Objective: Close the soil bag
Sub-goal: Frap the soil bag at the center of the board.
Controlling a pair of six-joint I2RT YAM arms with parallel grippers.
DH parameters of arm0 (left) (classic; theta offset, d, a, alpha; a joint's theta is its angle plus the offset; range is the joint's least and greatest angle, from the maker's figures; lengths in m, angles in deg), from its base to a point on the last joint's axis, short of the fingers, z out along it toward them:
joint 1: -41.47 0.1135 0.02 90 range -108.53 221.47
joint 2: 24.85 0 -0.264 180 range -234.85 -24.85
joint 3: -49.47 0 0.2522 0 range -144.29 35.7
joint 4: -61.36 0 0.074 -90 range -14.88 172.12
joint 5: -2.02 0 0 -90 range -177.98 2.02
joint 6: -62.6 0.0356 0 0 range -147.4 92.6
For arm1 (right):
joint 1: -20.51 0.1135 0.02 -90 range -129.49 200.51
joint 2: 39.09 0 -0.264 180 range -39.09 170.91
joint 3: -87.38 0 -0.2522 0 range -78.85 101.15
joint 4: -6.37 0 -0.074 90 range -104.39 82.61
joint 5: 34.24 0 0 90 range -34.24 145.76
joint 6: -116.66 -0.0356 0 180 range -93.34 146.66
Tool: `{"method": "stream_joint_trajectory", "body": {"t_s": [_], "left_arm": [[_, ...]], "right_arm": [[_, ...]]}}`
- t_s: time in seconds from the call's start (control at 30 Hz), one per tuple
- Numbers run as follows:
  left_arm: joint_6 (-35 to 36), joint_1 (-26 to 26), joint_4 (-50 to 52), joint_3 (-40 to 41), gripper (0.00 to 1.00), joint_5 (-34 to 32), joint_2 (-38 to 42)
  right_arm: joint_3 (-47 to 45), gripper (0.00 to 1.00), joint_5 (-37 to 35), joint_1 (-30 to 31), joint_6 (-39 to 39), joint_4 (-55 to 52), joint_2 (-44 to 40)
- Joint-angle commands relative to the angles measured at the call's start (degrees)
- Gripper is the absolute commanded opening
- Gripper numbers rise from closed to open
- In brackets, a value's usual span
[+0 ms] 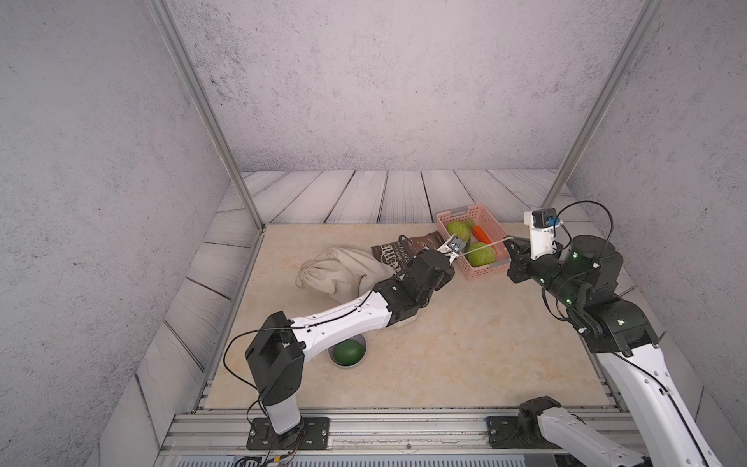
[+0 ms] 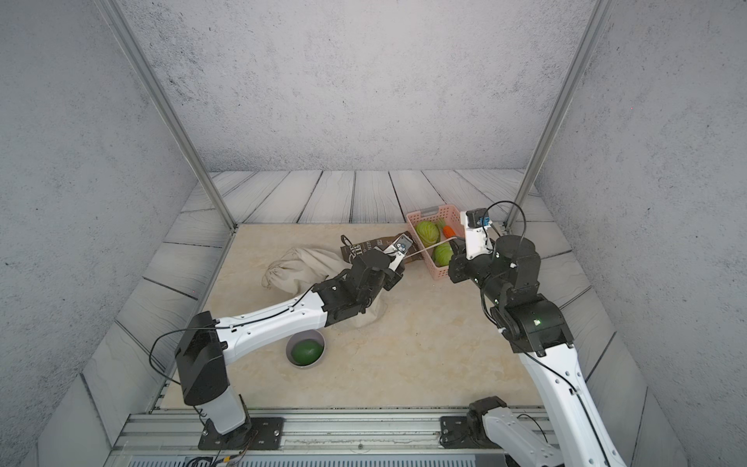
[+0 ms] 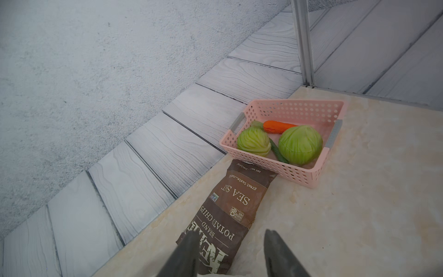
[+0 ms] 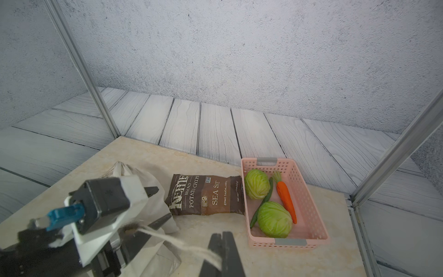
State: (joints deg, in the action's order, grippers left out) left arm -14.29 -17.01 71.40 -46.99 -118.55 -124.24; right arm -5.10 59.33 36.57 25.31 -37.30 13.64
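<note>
Cinching seems under way: the right pincer (image 4: 221, 236) is pinching the cord (image 4: 172, 242), holding it taut from the bag (image 1: 335, 267) lying under the spread left pincer (image 3: 231, 233). The next move is likely calling for pulling away from it.

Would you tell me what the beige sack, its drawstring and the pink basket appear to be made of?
Beige sack: woven cloth, probably cotton or canvas, matte; it slumps in soft folds.
Drawstring: pale twisted twine, with fuzzy fibres.
Pink basket: likely moulded plastic, smooth, with regular rows of holes.
</note>
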Motion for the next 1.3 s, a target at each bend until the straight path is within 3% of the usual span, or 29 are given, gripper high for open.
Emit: {"method": "stream_joint_trajectory", "body": {"t_s": [0.0, 0.1, 0.23, 0.37, 0.5, 0.73, 0.87, 0.97, 1.1, 1.27], "left_arm": [[-0.5, 0.3, -0.8, 2.5, 0.23, -7.4, 0.7], [-2.9, 0.9, 1.0, 8.0, 0.05, -10.3, 3.4], [-9.9, 4.0, 8.9, 14.4, 0.00, -13.8, 5.6], [-21.3, 9.2, 18.6, 20.2, 0.01, -15.8, 7.4], [-32.6, 15.6, 24.2, 23.7, 0.08, -9.5, 8.2], [-37.7, 20.8, 24.6, 25.9, 0.19, -3.2, 6.9], [-37.7, 22.4, 22.7, 26.6, 0.26, -0.7, 6.3], [-32.9, 21.7, 16.7, 27.5, 0.31, 4.2, 8.4], [-24.9, 19.4, 8.9, 29.6, 0.55, 9.6, 11.9], [-17.9, 16.5, 2.2, 32.2, 0.81, 18.5, 17.8]], "right_arm": [[1.1, 0.00, -9.0, 0.1, 0.9, -0.9, -1.9], [1.2, 0.00, -15.7, 0.1, 1.7, -1.9, -2.1], [1.9, 0.00, -26.4, 0.0, 3.0, -2.8, -2.2], [1.9, 0.00, -32.7, -0.2, 4.8, -2.7, -2.9], [1.7, 0.00, -34.4, -1.1, 5.1, -2.4, -2.8], [1.4, 0.00, -34.9, -2.1, 4.5, -2.4, -3.0], [0.8, 0.00, -32.5, -2.1, 3.3, -2.7, -2.7], [0.8, 0.00, -25.0, -2.1, 2.0, -3.3, -0.8], [0.9, 0.00, -11.6, -1.9, 1.2, -3.2, 2.0], [0.7, 0.00, -2.6, -0.6, 0.3, -1.7, 4.2]]}}
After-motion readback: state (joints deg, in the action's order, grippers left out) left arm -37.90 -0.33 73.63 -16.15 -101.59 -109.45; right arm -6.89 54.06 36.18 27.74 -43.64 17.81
